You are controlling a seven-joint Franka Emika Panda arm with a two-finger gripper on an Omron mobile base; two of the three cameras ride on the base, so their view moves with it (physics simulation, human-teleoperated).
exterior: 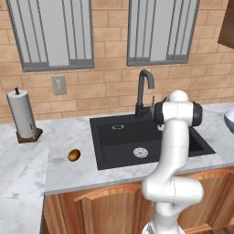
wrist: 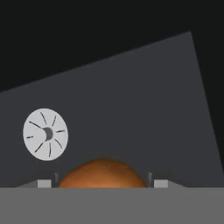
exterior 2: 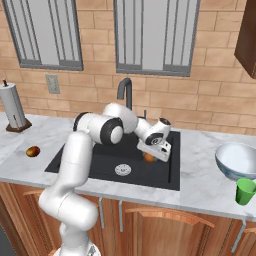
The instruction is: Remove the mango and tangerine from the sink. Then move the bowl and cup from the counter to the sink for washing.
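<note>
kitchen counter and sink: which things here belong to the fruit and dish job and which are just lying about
Part of the job:
- oval yellow-brown mango on the white marble counter
- round orange tangerine in the black sink, between the open gripper tips
- pale glossy bowl
- green cup

Lying about:
- paper towel roll
- wall outlet

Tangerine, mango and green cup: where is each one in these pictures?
tangerine [wrist: 102,173]: hand view, its orange top.
mango [exterior: 74,155]: left base view, its middle, on the counter.
green cup [exterior 2: 245,191]: right base view, its side wall.
</note>
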